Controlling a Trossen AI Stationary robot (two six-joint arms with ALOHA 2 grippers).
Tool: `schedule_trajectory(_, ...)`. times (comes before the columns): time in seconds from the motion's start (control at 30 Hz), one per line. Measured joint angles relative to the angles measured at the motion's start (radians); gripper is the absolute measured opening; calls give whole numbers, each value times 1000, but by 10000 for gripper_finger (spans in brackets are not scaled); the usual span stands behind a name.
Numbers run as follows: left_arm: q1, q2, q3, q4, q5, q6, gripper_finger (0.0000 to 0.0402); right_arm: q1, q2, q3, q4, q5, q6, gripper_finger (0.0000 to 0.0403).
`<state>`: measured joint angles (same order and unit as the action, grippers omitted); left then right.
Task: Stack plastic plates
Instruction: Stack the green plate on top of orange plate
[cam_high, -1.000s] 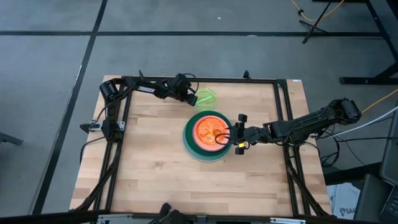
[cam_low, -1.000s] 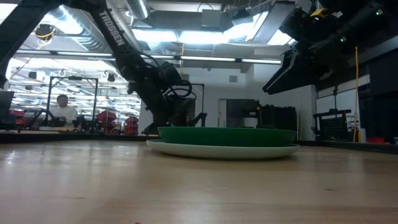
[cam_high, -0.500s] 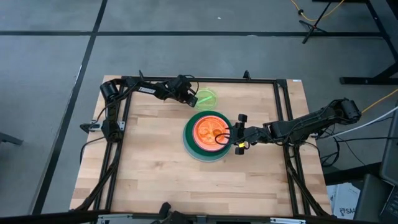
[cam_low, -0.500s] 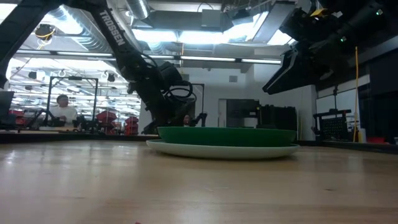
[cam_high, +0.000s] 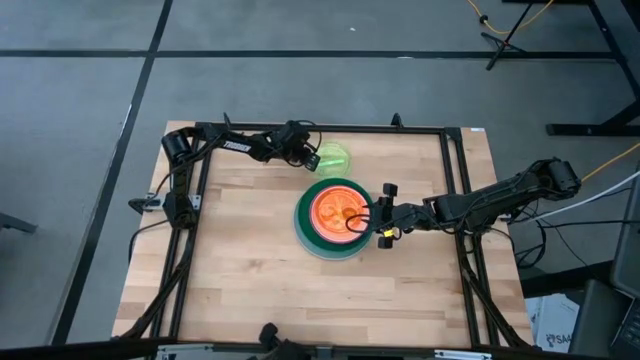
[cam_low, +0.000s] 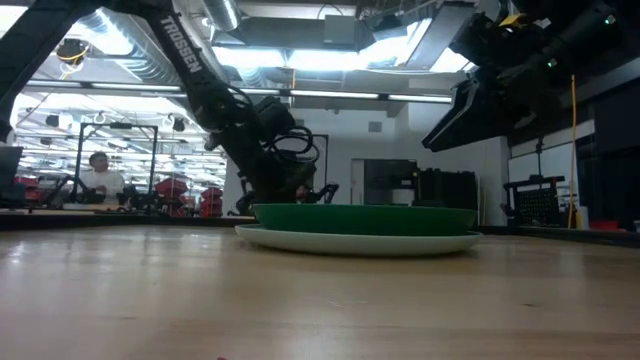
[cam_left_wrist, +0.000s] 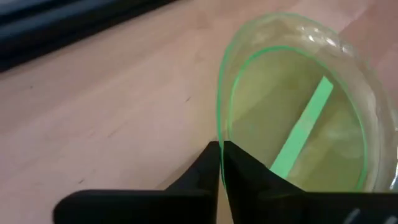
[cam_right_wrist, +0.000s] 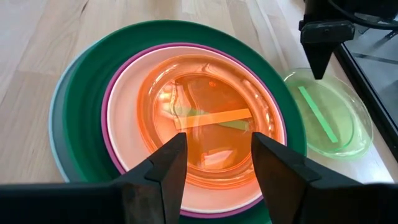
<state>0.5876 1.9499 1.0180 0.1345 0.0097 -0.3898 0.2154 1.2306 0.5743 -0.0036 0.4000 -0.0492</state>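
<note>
A translucent lime green plate (cam_high: 335, 157) lies on the table's far side, behind the stack. My left gripper (cam_left_wrist: 221, 152) is shut on its rim and also shows from the front in the right wrist view (cam_right_wrist: 318, 61). The stack (cam_high: 333, 217) has a light blue plate (cam_right_wrist: 56, 146) at the bottom. Above it come dark green (cam_right_wrist: 81, 87), magenta-rimmed, pale and orange (cam_right_wrist: 205, 124) plates. My right gripper (cam_right_wrist: 214, 165) hovers open above the stack's right side and touches nothing. My left gripper pinches the lime plate's rim (cam_left_wrist: 219, 127) between its two fingers, on the side toward the table's left. One finger is inside the rim and one outside. The fingers slant down from the table's left. The plate's underside (cam_right_wrist: 329, 124) still rests on the wood.
The table's dark metal frame rail (cam_right_wrist: 373, 74) runs just behind the lime plate. Bare wood (cam_high: 290, 290) stretches across the near half and the left side. A person (cam_low: 98, 170) sits in the room far behind the table.
My left gripper has shut on the lime plate's rim, staying at the same spot. The plate stays on the table. My right gripper has kept still above the stack.
</note>
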Motion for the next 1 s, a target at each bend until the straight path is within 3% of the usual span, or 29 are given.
schedule_trajectory(0.3, -21, 0, 0, 62, -51, 9, 2, 0, 0, 0, -9, 0, 0, 172)
schedule_trajectory(1.0, -20, 0, 0, 211, -24, 2, 2, 1, 0, 0, -21, 0, 22, 172)
